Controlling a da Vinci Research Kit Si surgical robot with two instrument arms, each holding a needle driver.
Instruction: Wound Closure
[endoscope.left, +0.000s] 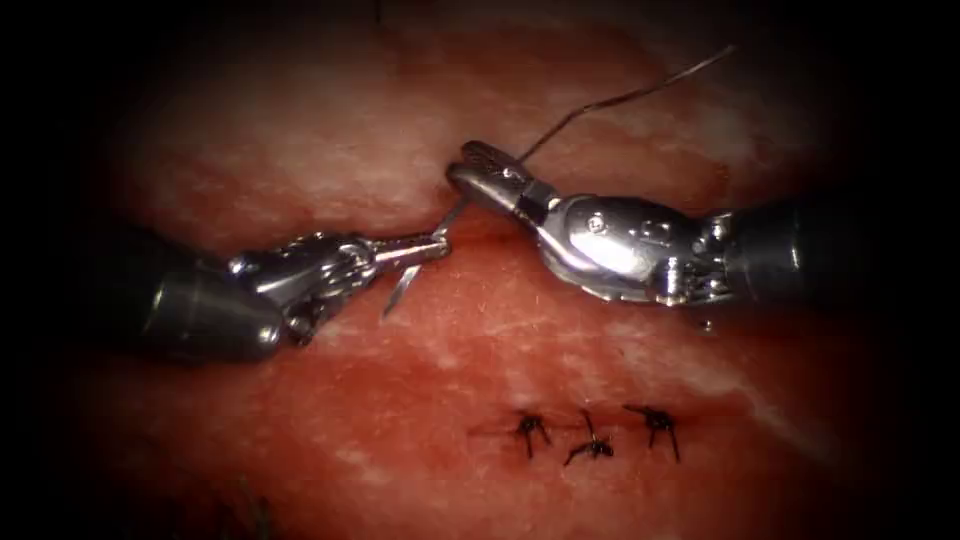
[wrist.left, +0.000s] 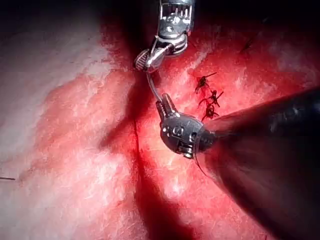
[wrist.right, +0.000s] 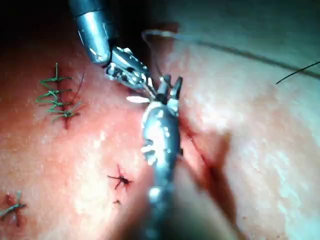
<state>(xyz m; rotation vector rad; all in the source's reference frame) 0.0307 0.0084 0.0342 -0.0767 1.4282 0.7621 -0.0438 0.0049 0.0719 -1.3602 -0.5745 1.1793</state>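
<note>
While both tools meet over cut, we note: left tool clamped on needle mid-curve, point hanging free above tissue, not in it. Right tool: jaw state unclear. Thread trails up-right. Likely positioned for handover.

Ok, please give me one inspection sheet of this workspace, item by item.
Surface: tissue, cut open between the tools.
Job's things: needle, seemingly out of the tissue; thread trails from the right claw.
Clutter: three tied stitches with cut ends.
Grippers: left claw shut on needle near mid-curve; right claw at its thread end, hold unclear.
Cables: nothing seen.
Surroundings: nothing seen.
</note>
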